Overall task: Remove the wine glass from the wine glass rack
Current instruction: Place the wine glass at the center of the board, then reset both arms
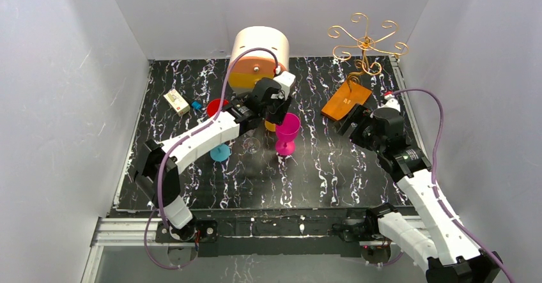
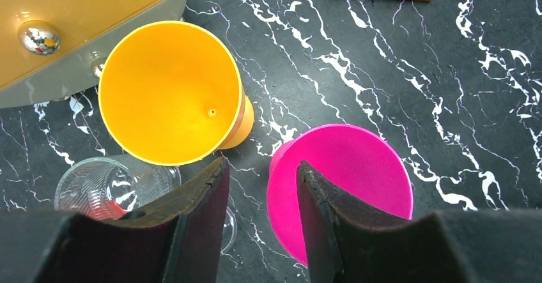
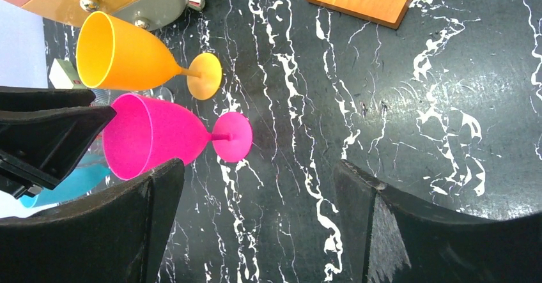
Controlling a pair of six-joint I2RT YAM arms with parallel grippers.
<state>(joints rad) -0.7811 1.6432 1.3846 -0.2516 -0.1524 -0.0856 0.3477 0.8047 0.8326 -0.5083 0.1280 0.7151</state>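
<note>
The magenta wine glass point(image 1: 287, 130) stands upright on its foot on the black marbled table point(image 1: 319, 174), near the middle and well apart from the wine glass rack point(image 1: 365, 40), whose gold scroll arms carry no glass. The left gripper point(image 2: 259, 168) hangs directly over the glass with its jaws apart; one side of the rim shows in the gap between the fingers, and neither pad presses on it. A yellow-orange wine glass point(image 2: 169, 91) stands just beside it, toward the round cream-and-orange drawer box point(image 1: 261, 46), and a clear ribbed glass point(image 2: 96, 184) is close by. The right gripper point(image 3: 255, 168) hovers near the rack's wooden base point(image 1: 346, 101), spread wide around nothing.
</note>
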